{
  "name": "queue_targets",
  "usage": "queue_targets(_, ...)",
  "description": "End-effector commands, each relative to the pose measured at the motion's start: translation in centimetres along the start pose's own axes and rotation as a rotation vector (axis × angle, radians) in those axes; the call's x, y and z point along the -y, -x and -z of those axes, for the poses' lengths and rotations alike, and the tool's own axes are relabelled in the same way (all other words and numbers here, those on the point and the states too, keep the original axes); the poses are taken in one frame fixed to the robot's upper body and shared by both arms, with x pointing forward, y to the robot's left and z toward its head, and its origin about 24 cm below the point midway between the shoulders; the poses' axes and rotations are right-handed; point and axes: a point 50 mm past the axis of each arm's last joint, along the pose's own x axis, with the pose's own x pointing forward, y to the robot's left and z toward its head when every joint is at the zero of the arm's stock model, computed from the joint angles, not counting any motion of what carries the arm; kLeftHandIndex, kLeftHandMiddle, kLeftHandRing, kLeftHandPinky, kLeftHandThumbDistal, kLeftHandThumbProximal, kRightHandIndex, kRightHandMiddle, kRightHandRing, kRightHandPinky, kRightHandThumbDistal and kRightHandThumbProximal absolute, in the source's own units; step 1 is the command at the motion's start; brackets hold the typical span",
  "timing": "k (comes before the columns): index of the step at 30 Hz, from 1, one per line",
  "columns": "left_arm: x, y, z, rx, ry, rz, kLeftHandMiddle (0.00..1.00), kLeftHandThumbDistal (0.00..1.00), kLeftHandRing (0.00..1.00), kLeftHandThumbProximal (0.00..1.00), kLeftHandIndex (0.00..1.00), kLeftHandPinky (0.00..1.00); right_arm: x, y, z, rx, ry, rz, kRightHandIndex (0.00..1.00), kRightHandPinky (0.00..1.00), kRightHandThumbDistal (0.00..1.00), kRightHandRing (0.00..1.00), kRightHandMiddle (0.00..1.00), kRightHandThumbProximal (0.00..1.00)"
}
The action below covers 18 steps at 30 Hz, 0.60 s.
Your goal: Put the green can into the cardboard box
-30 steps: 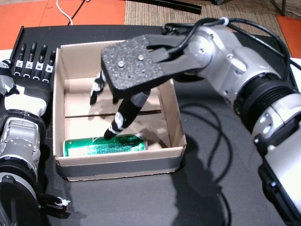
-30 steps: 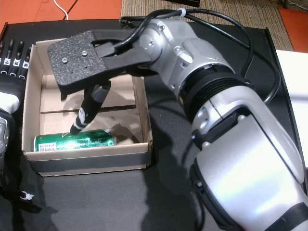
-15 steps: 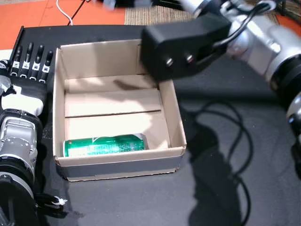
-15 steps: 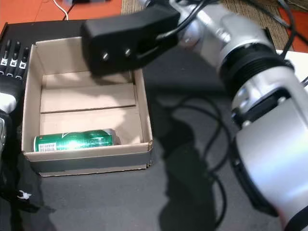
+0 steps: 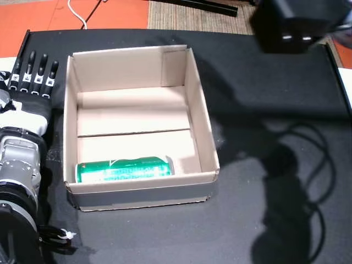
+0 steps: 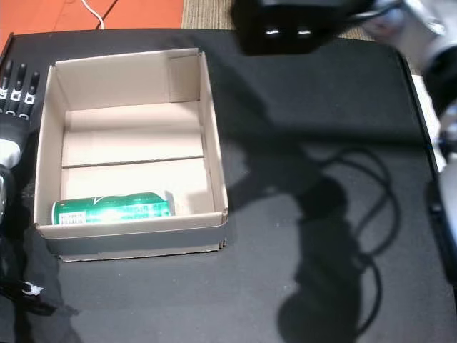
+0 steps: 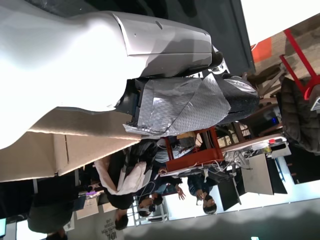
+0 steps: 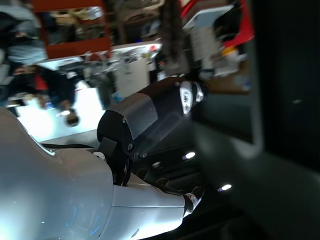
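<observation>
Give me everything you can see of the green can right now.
The green can lies on its side inside the cardboard box, on the floor flaps along the wall nearest the robot, close to the corner on the left-hand side. It looks like a shiny metal drinks can, green with small white print and a barcode-like patch near one end, with a silvery rim at the other. It appears undented. No hand touches it; in both head views it rests alone.

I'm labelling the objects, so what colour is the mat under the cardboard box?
Black; the mat shows best in a head view, around the cardboard box.
</observation>
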Motion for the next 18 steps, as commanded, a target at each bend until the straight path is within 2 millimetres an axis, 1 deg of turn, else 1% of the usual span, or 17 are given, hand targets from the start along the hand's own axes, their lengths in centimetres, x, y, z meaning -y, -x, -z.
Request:
queue_targets(1,-0.3,0.0,-0.3,-0.003,-0.007,0.001,0.62,0.00,0.73,1.00,0.60,0.91,1.2,1.8,1.9,-0.075,0.006,0.057,0.87,1.00,0.96,1.00,0.97,0.18)
queue_targets(3,-0.4,0.0,-0.4,0.000,0.004,0.005,0.63,0.00,0.72,1.00,0.65,0.89,1.9,3.4,3.4,-0.149,0.004,0.085,0.89,1.00,0.95,1.00,0.99,0.18)
queue_targets(4,-0.4,0.0,-0.5,0.002,0.004,0.005,0.62,0.00,0.71,1.00,0.65,0.89,2.3,4.2,4.1,-0.183,0.001,0.102,0.90,1.00,0.93,1.00,1.00,0.20)
queue_targets(5,-0.4,0.0,-0.5,0.004,0.002,0.006,0.62,0.00,0.70,1.00,0.65,0.89,2.5,4.9,4.6,-0.211,-0.005,0.119,0.91,1.00,0.91,1.00,1.00,0.19)
queue_targets(6,-0.4,0.1,-0.6,0.005,-0.003,0.015,0.63,0.00,0.70,1.00,0.68,0.90,2.8,5.8,5.1,-0.243,0.002,0.138,0.85,1.00,0.88,1.00,0.96,0.17)
queue_targets(7,-0.5,0.1,-0.7,0.006,-0.006,0.021,0.63,0.00,0.69,1.00,0.68,0.90,3.1,6.6,5.6,-0.268,0.007,0.154,0.84,1.00,0.86,1.00,0.95,0.18)
queue_targets(8,-0.5,0.1,-0.7,0.005,-0.013,0.025,0.61,0.00,0.68,1.00,0.66,0.90,3.3,7.3,5.9,-0.286,0.006,0.167,0.86,1.00,0.85,1.00,0.97,0.20)
queue_targets(9,-0.5,0.0,-0.8,0.006,-0.021,0.020,0.59,0.00,0.67,1.00,0.63,0.89,3.5,8.0,6.2,-0.303,-0.002,0.178,0.89,1.00,0.83,1.00,0.99,0.19)
queue_targets(10,-0.5,0.0,-0.9,0.005,-0.027,0.016,0.59,0.00,0.68,1.00,0.62,0.91,3.7,8.8,6.5,-0.321,-0.019,0.191,0.91,1.00,0.80,1.00,1.00,0.10)
queue_targets(11,-0.5,0.0,-1.0,0.004,-0.030,0.012,0.58,0.00,0.67,1.00,0.60,0.91,3.8,9.5,6.7,-0.337,-0.029,0.204,0.92,1.00,0.81,1.00,1.00,0.08)
queue_targets(12,-0.4,0.0,-1.0,0.005,-0.030,0.009,0.59,0.00,0.68,1.00,0.60,0.92,3.9,10.0,6.8,-0.350,-0.036,0.214,0.93,1.00,0.80,1.00,1.00,0.08)
queue_targets(13,-0.4,0.0,-1.1,0.008,-0.027,0.015,0.61,0.00,0.72,1.00,0.64,0.94,3.9,10.4,7.0,-0.367,-0.038,0.224,0.94,1.00,0.80,1.00,1.00,0.09)
queue_targets(14,-0.4,0.0,-1.1,0.010,-0.023,0.018,0.63,0.00,0.74,1.00,0.67,0.94,4.0,10.9,7.1,-0.381,-0.038,0.233,0.95,1.00,0.80,1.00,1.00,0.07)
queue_targets(15,-0.4,0.0,-1.1,0.013,-0.020,0.021,0.64,0.00,0.75,1.00,0.69,0.93,4.0,11.2,7.2,-0.392,-0.035,0.240,0.95,1.00,0.80,1.00,1.00,0.05)
queue_targets(17,-0.4,0.0,-1.1,0.017,-0.016,0.022,0.66,0.00,0.74,1.00,0.74,0.91,4.0,12.1,7.4,-0.416,-0.023,0.246,0.95,1.00,0.77,1.00,1.00,0.00)
queue_targets(18,-0.4,0.0,-1.2,0.018,-0.014,0.021,0.66,0.00,0.73,1.00,0.74,0.91,4.1,12.5,7.5,-0.426,-0.023,0.248,0.95,1.00,0.76,1.00,1.00,0.00)
